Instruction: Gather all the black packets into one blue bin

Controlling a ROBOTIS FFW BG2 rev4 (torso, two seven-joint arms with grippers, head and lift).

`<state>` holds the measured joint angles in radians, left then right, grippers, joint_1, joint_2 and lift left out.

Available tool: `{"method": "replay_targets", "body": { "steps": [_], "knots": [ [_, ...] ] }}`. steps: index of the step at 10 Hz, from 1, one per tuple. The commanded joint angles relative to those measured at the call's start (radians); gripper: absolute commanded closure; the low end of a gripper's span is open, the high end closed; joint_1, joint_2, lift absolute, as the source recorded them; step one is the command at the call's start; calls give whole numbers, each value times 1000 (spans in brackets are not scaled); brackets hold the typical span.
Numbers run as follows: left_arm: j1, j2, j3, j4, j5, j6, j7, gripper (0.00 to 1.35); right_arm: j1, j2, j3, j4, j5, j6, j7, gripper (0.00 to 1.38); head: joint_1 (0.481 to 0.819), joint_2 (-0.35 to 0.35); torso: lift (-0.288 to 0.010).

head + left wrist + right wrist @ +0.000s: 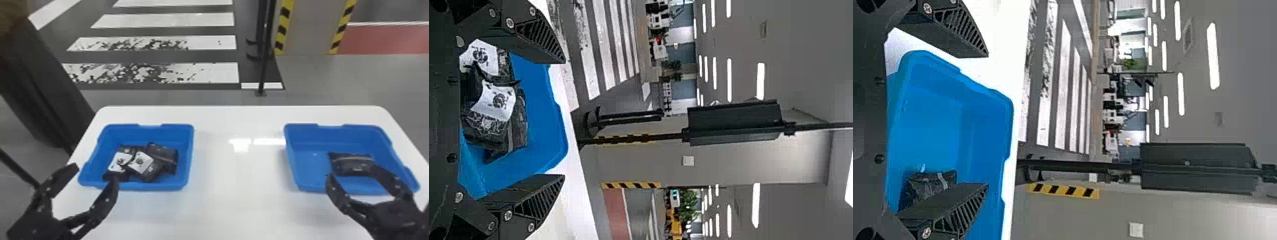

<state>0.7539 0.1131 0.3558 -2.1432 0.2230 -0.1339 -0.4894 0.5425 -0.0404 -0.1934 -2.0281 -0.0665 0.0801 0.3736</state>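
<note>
Right bin (335,138): holding one packet (351,164), likely the straggler.
Left bin (153,134): holding the pile (148,166), probably for gathering.
Right tool (351,172): gaping near right bin.
Left tool (96,171): gaping left of it.

A crosswalk (166,20) and ceiling lights (1213,56) show an indoor hall.

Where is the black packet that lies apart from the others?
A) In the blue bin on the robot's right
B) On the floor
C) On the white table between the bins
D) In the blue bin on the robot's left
A: the lone packet lies inside the right-hand bin, while the other packets are piled in the left-hand bin.
</note>
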Motion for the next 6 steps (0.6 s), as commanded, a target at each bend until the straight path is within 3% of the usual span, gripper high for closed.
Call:
{"method": "replay_targets", "body": {
  "steps": [1, 4, 6],
  "knots": [
    [71, -15, -3, -30, 52, -80, 12, 236, -86, -24, -4, -8, 49, 185, 28, 90, 695, 68, -110],
    [139, -16, -43, -57, 132, -94, 23, 236, -258, -50, -28, 59, 142, 438, 70, 90, 695, 34, -110],
    [169, 11, -111, -87, 200, -151, 31, 236, -358, -69, -28, 184, 164, 497, 79, 90, 695, -24, -110]
  ]
}}
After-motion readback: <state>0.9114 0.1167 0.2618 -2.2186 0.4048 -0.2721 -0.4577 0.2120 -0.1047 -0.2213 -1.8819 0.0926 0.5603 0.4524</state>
